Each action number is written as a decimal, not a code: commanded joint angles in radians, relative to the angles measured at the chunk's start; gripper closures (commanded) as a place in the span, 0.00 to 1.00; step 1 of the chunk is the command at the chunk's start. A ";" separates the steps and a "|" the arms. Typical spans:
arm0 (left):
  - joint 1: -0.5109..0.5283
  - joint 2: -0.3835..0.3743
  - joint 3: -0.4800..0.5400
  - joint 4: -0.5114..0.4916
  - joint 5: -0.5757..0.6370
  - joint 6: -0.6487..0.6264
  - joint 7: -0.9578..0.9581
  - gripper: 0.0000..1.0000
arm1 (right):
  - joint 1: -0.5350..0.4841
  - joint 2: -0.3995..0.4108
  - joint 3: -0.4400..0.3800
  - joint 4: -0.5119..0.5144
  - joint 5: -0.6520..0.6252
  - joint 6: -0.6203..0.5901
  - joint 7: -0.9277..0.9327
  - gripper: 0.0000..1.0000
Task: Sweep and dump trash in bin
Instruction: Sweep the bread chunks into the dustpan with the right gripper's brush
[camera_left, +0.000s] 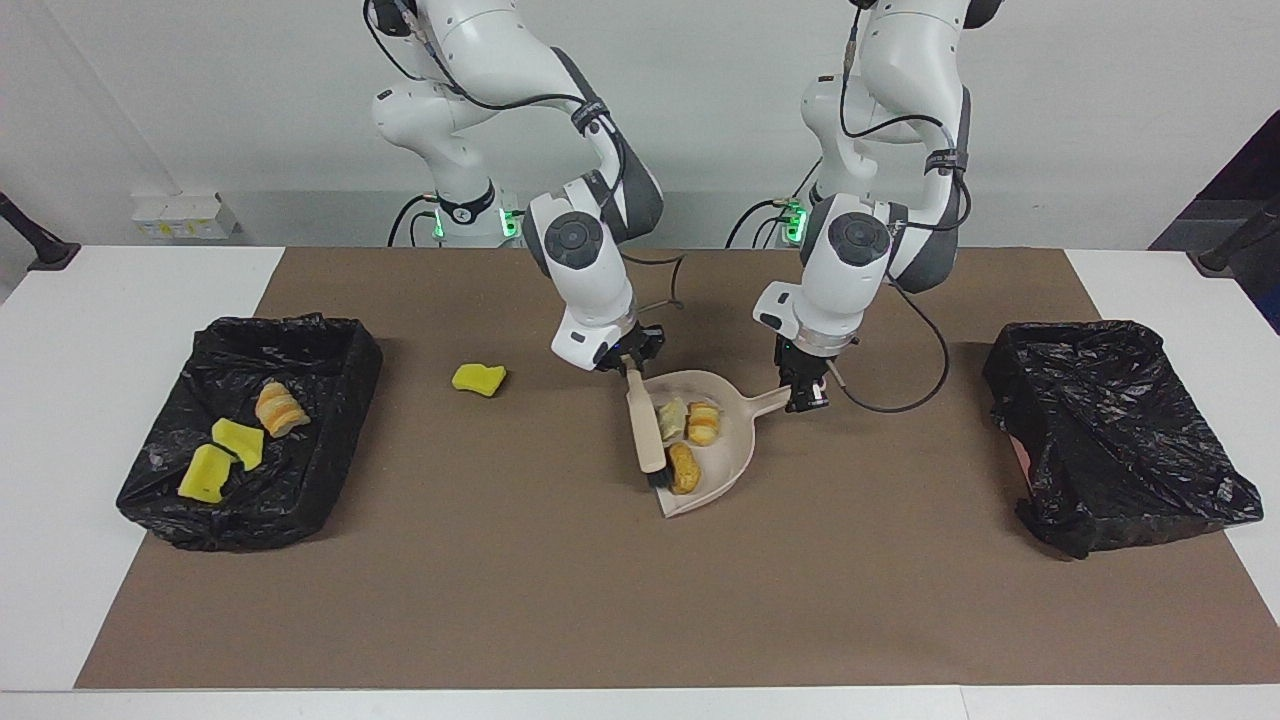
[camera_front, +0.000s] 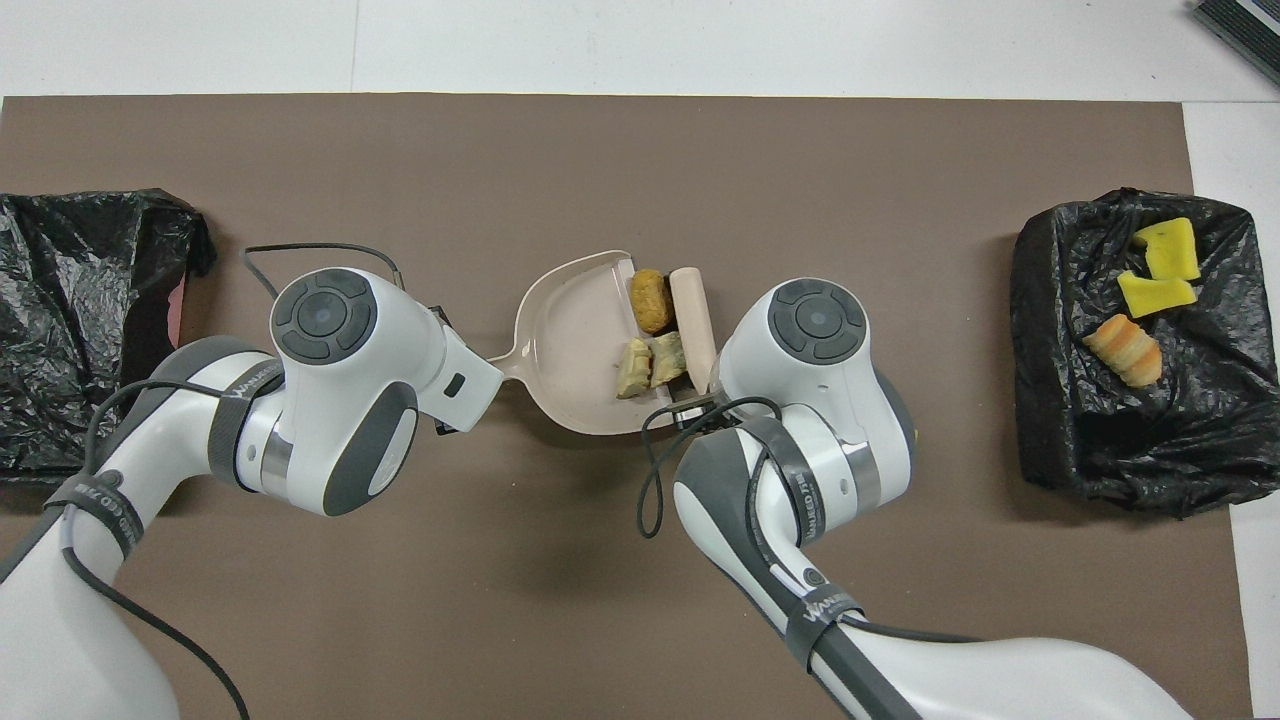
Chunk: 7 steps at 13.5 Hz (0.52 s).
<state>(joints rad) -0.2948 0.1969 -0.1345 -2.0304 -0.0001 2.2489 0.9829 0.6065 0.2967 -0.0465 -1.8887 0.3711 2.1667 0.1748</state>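
A beige dustpan lies on the brown mat at mid-table and also shows in the overhead view. In it lie three pieces of trash: a golden-brown piece, a pale cream lump and a bread-like piece. My left gripper is shut on the dustpan's handle. My right gripper is shut on the beige brush, whose black bristles rest at the pan's mouth beside the golden-brown piece. One yellow sponge chunk lies on the mat toward the right arm's end; my right arm hides it in the overhead view.
A black-lined bin at the right arm's end holds two yellow sponge chunks and a bread-like piece. A second black-lined bin stands at the left arm's end. White table borders the mat.
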 joint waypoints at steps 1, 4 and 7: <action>-0.003 -0.034 0.010 -0.042 -0.014 0.009 -0.001 1.00 | -0.028 -0.027 -0.006 0.048 0.034 -0.080 -0.012 1.00; -0.003 -0.034 0.010 -0.042 -0.014 0.011 -0.004 1.00 | -0.108 -0.111 -0.026 0.048 0.015 -0.253 -0.009 1.00; -0.003 -0.033 0.010 -0.042 -0.014 0.012 -0.013 1.00 | -0.200 -0.197 -0.027 -0.003 -0.096 -0.375 0.040 1.00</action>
<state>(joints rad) -0.2948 0.1961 -0.1324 -2.0323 -0.0018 2.2488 0.9810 0.4537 0.1688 -0.0831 -1.8343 0.3422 1.8295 0.1768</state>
